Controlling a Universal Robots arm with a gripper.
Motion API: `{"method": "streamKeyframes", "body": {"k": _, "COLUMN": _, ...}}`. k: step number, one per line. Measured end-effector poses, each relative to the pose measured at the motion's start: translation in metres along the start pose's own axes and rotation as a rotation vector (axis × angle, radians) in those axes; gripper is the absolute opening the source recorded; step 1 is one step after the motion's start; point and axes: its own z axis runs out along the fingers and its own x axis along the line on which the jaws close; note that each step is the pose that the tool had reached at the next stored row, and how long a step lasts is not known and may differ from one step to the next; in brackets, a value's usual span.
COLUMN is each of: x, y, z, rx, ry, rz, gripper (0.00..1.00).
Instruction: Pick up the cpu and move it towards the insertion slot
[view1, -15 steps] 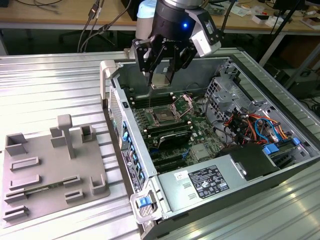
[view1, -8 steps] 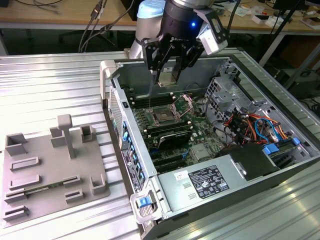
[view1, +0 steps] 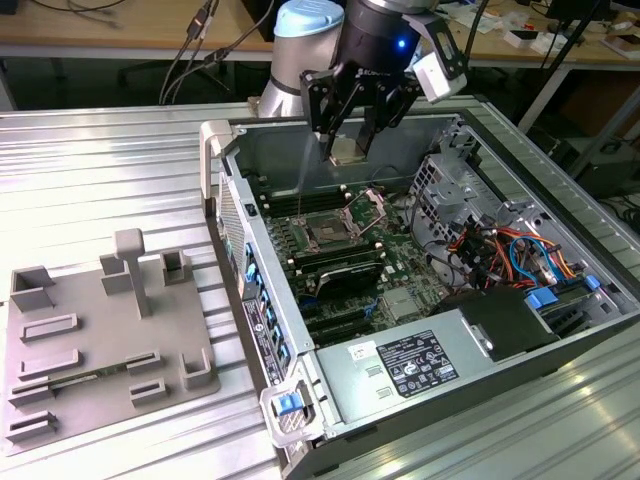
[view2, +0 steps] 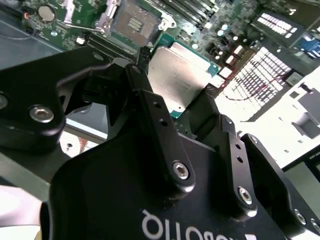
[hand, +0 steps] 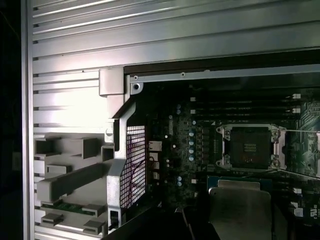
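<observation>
Black two-finger gripper (view1: 348, 148) clamped on the flat silvery square cpu (view1: 347, 150), held flat in the air above the open case, with the metal-framed, dark-centred square insertion slot (view1: 329, 233) below, slightly toward the exterior view's left.

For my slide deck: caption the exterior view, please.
Pincer holds the cpu above the open computer case, over the insertion slot.

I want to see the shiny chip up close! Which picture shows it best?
The second wrist view: the cpu sits big and bright in the gripper. The exterior view shows it tiny, and the first wrist view shows part of it.
</observation>
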Motion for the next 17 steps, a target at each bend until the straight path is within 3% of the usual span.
{"method": "streamKeyframes", "body": {"k": 7, "x": -0.007, "y": 0.0135, "z": 0.0026, "rx": 0.0001, "ry": 0.0002, "rz": 0.0, "gripper": 0.55}}
{"method": "streamKeyframes", "body": {"k": 17, "x": -0.0142, "y": 0.0316, "z": 0.0109, "rx": -0.0001, "ry": 0.0121, "rz": 0.004, "gripper": 0.55}}
